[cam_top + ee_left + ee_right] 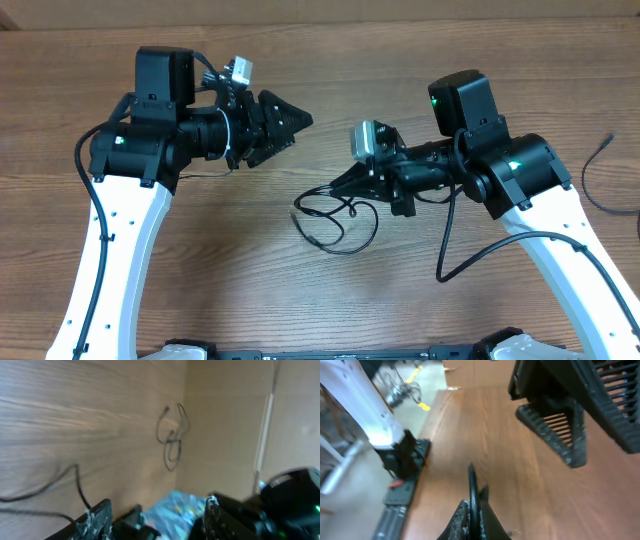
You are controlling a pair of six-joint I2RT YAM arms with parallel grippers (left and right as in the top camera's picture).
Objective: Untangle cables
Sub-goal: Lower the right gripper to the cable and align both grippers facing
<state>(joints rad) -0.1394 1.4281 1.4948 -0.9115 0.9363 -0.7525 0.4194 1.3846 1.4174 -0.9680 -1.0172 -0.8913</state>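
One desk. Two arms stand on it: a left arm and a right arm. There are two pincers, a left pincer and a right pincer. Two small silver cameras sit on the wrists, the left camera and the right camera. Thin black cords: one tangled bunch, its strands too knotted to count, and one loose cord.

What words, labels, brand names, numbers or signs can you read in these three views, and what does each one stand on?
No text can be read in any view.
The black arm housings show no lettering, only small green lights.
The cables and the table carry no tags or print.
Both wrist views are too blurred to show any small print.
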